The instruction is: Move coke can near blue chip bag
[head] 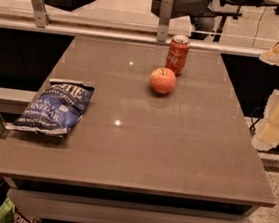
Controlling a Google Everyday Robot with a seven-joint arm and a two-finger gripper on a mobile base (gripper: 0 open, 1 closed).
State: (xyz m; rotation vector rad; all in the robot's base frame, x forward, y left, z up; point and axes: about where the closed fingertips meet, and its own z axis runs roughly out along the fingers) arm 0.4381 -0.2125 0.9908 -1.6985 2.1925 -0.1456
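The coke can (177, 54) stands upright near the far edge of the brown table (140, 149), a little right of centre. The blue chip bag (56, 107) lies flat near the table's left edge, with its pale band toward the back. My gripper (272, 129) hangs at the right edge of the camera view, beside the table's right side and off its surface. It is well to the right of the can and far from the bag. It holds nothing that I can see.
A red-orange apple (162, 80) sits just in front of the can, slightly to its left. A glass rail with metal posts (164, 18) runs along the table's far edge. Floor lies beyond the right edge.
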